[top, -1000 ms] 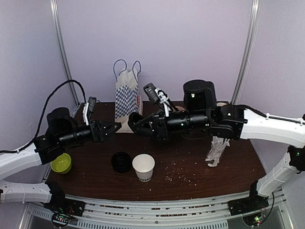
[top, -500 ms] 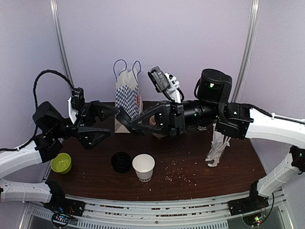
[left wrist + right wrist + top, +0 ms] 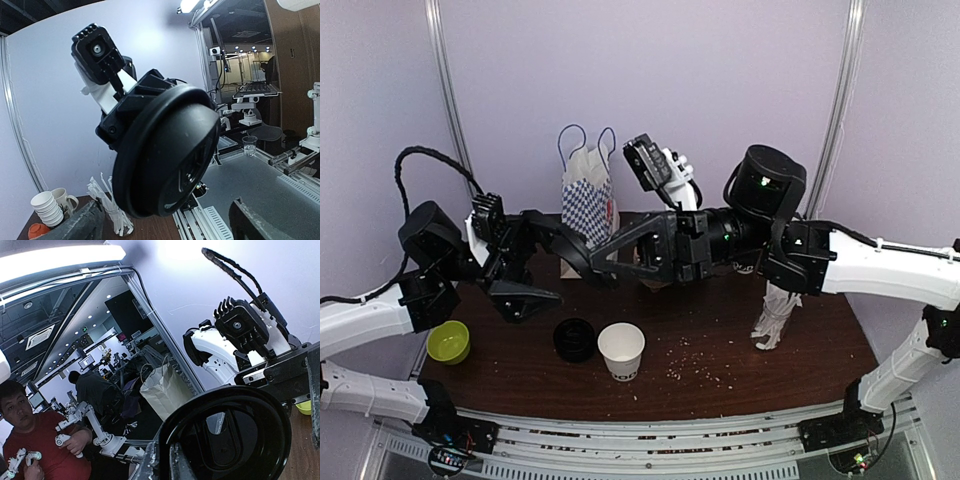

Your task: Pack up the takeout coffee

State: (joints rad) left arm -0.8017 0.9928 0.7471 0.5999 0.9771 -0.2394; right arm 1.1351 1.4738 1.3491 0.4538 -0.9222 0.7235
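Observation:
My right gripper [image 3: 605, 258] is raised over the back of the table, shut on the rim of a black round lid [image 3: 235, 440]. Its fingers [image 3: 150, 465] pinch the lid's lower left edge. My left gripper [image 3: 552, 268] faces it, wide open, with the lid [image 3: 165, 155] between its spread fingers [image 3: 75, 225] and not touching either. A white paper cup [image 3: 621, 350] stands open and uncovered at the table's front. A black round piece [image 3: 575, 340] lies beside it. The brown carrier tray is hidden behind the arms.
The blue-and-white checked bag [image 3: 588, 205] stands at the back. The glass of wrapped straws [image 3: 775, 315] is on the right and shows in the left wrist view [image 3: 112, 210]. A green bowl [image 3: 448, 342] sits front left. Stacked cups [image 3: 47, 207] stand far back. Crumbs dot the table.
My left gripper swung up and right towards the right gripper. My right arm rose and brought the lid between the left fingers.

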